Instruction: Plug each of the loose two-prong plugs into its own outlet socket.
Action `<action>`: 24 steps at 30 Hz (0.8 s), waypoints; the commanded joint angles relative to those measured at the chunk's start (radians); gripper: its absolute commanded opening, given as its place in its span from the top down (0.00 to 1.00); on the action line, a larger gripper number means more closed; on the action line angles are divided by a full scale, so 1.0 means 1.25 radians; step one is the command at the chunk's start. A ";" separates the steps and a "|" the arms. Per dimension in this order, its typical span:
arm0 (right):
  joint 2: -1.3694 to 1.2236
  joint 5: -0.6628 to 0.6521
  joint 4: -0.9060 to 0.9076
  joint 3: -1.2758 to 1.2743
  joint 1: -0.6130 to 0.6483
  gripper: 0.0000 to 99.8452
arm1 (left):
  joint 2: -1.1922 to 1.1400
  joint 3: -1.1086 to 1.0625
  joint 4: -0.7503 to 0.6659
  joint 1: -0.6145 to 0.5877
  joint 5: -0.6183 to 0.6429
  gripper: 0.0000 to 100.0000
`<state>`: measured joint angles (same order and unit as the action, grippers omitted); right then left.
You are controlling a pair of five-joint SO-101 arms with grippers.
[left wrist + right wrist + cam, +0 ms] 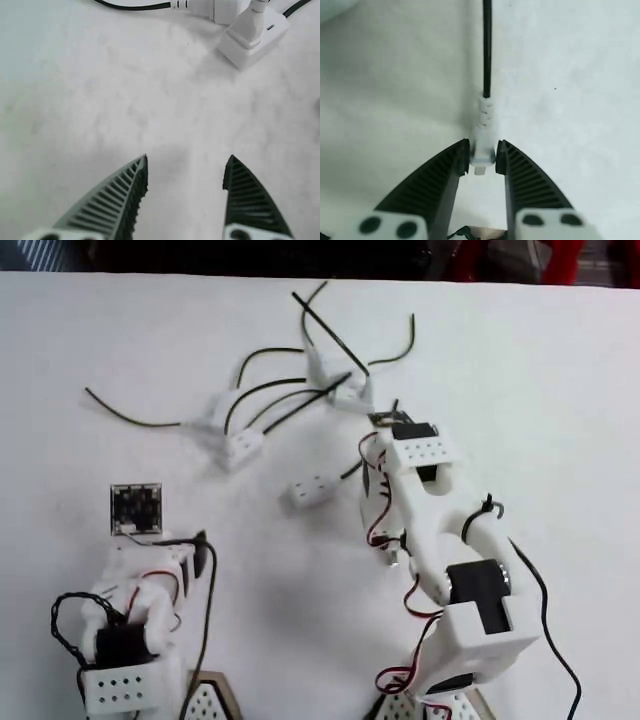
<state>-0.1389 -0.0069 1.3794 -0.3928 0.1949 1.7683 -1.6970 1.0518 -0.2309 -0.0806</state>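
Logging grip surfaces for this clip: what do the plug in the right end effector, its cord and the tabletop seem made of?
Plug: white moulded plastic, smooth, matt, ribbed collar.
Cord: thin, black, smooth; probably a rubber or vinyl jacket.
Tabletop: white, matt, faintly mottled; material unclear.

Your left gripper (188,159) hangs with its jaws spread wide, its arm folded back; your right arm (440,530) stretches forward, the right gripper (483,144) pinched on a plug (484,125).
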 commanded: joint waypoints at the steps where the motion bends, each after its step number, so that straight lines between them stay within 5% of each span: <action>1: 0.039 0.001 0.007 0.025 0.010 0.92 | -0.003 0.001 0.004 -0.006 0.000 0.76; 24: -0.045 0.001 0.008 0.086 -0.004 0.98 | -0.003 0.001 0.004 -0.006 0.000 0.76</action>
<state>-0.2002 -0.0069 1.3794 -0.3207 0.1979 1.7683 -1.6970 1.0518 -0.2309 -0.0806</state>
